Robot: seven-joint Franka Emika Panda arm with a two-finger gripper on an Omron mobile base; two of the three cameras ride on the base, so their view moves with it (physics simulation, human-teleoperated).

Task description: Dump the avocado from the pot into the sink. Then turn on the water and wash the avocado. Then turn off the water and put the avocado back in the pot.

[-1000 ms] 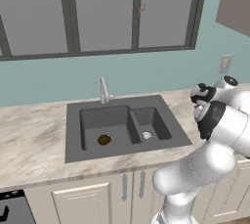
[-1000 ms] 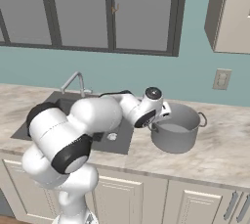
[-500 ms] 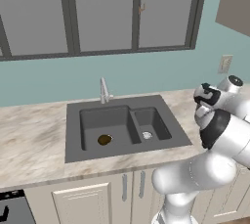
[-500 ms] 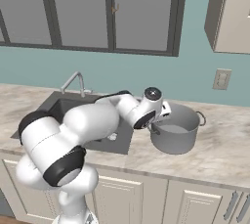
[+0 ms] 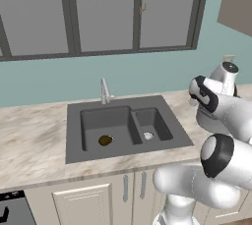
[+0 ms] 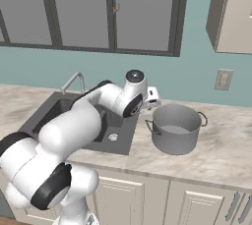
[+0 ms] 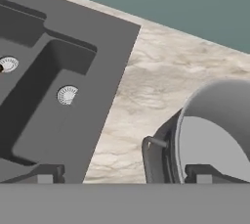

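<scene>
Avocado point(image 5: 105, 140) lies in sink point(image 5: 123, 105); pot point(image 6: 176, 129) empty.

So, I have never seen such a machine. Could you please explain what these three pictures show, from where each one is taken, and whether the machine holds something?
It is a white robot arm standing before a kitchen counter. Two pictures come from cameras on its base, looking forward from behind the arm's left and right. The third comes from a camera on the hand itself, looking along its fingers. Set in the counter is a dark sink with two basins and a faucet. A small brownish avocado lies in the large basin. Beside the sink stands a grey pot, upright. The hand hovers by the pot's rim, fingers wide apart, holding nothing.
</scene>
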